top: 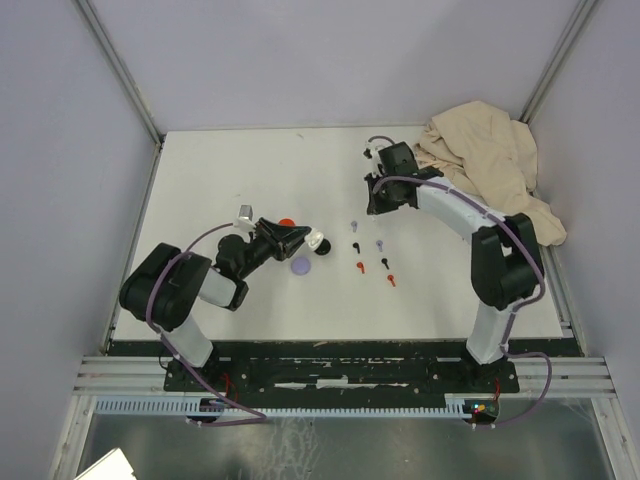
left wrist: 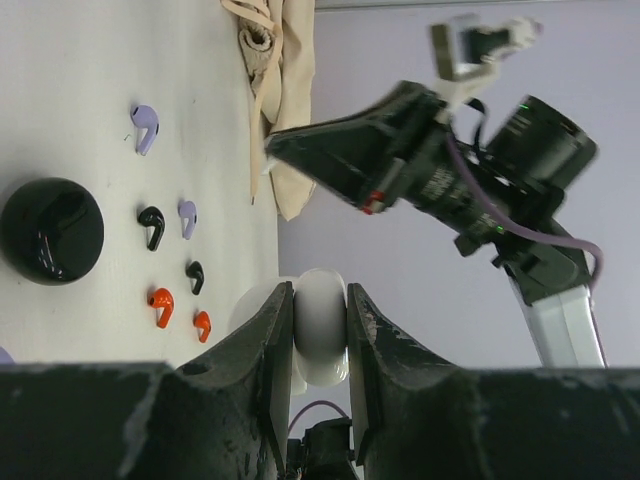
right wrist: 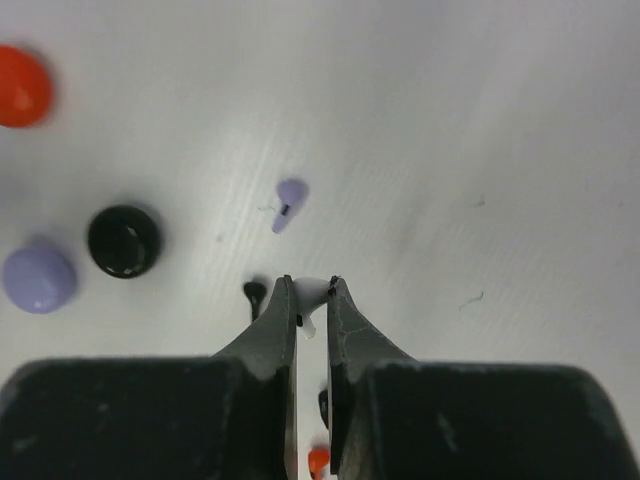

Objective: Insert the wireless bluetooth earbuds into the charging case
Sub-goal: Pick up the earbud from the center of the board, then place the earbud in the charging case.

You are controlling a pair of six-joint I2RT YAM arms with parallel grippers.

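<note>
My left gripper (top: 308,240) is shut on the white round charging case (top: 319,243), held on edge above the table; the left wrist view shows the case (left wrist: 320,325) pinched between both fingers. My right gripper (top: 378,205) hovers above the table, shut on a white earbud (right wrist: 312,297). On the table lie two lavender earbuds (top: 354,226) (top: 380,243), two black ones (top: 355,246) (top: 384,263) and two red ones (top: 361,267) (top: 391,280). The second white earbud is not in view.
A red disc (top: 287,221) and a lavender disc (top: 302,266) lie by the left gripper. A black disc (right wrist: 123,241) shows in both wrist views. A crumpled beige cloth (top: 490,160) lies at the back right. Walls enclose the table.
</note>
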